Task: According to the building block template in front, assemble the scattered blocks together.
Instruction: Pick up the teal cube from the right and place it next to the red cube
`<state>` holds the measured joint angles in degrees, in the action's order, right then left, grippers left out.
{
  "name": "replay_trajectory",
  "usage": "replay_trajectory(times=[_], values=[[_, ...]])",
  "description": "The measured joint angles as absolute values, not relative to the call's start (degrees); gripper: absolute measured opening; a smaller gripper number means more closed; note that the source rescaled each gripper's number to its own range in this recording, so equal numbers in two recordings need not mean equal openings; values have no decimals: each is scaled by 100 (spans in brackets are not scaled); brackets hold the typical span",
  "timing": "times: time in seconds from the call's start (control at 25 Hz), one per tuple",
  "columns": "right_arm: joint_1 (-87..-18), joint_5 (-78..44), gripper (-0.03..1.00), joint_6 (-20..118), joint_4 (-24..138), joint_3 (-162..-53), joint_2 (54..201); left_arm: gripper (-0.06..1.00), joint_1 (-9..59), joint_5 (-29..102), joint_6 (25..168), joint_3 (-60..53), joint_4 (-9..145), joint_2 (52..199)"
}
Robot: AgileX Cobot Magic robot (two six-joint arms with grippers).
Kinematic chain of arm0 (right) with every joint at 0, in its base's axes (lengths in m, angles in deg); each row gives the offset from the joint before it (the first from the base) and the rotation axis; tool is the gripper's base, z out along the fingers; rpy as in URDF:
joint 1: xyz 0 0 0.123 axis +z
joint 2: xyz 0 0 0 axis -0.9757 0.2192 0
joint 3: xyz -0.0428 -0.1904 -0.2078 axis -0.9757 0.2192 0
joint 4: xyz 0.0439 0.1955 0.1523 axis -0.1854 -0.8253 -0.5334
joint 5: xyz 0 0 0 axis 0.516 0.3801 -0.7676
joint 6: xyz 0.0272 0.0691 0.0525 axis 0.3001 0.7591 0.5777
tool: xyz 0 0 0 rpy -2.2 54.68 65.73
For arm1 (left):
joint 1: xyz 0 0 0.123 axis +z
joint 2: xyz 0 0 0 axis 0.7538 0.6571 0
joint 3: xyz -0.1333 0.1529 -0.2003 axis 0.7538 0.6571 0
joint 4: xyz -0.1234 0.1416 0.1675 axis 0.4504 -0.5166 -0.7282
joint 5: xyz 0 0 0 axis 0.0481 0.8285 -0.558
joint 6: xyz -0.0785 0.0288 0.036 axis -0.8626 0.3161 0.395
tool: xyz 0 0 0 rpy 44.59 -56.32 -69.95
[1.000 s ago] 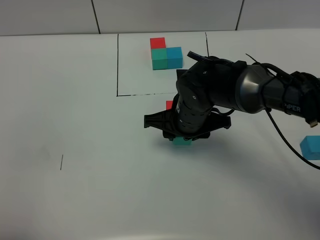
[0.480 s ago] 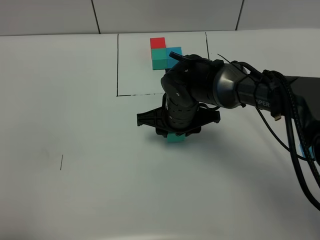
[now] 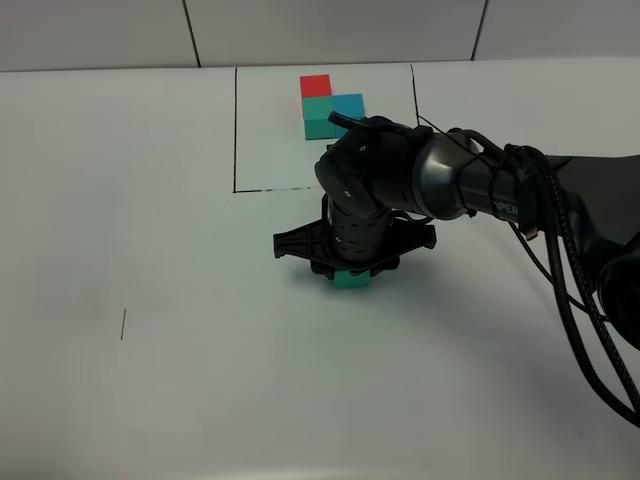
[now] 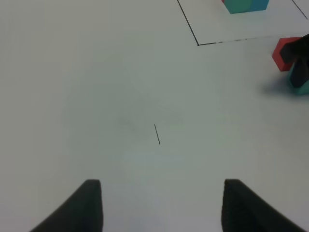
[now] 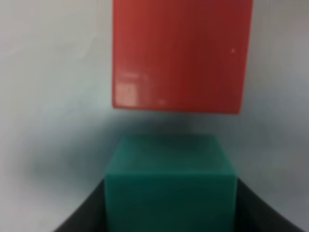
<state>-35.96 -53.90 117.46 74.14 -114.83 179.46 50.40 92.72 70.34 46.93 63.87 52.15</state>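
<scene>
White table (image 3: 150, 400) fills the high view, with a black frame (image 3: 235, 130) drawn on it as an open rectangle. Inside the frame, towards its open far end, sits the template (image 3: 322, 115): a red, a teal and a blue cube touching in an L. The right arm (image 3: 470, 185) reaches in past the frame's near right corner. The right gripper (image 3: 350, 266) points down just outside the frame's near line. Its jaws pinch a loose teal cube (image 3: 350, 282), which shows below the wrist. Whether that cube rests on the table or hangs just above it, I cannot tell.

From the left wrist, the left gripper (image 4: 161, 208) has its two dark fingers (image 4: 89, 208) spread apart with only table between them, well away from the frame's near left corner. A short pen mark (image 4: 157, 134) lies between the gripper and that corner. Just outside the frame's near line stands a loose red cube (image 4: 284, 52). The teal cube (image 4: 303, 86) is beside it on the side away from the frame, partly covered by a dark finger of the right gripper.

From the right wrist the picture is blurred. The teal cube (image 5: 171, 188) sits between two dark fingers (image 5: 82, 217) that press its sides. The red cube (image 5: 181, 55) lies just beyond it, lined up with it, with a narrow shadowed strip between the two.
</scene>
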Motion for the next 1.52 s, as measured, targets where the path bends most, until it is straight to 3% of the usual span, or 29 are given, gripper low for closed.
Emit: replay_trajectory(times=[1.52], values=[[-3607,-5221,1,11764,7551,-11546,18155,22,5040,9272,7034,4693,6387,5215]])
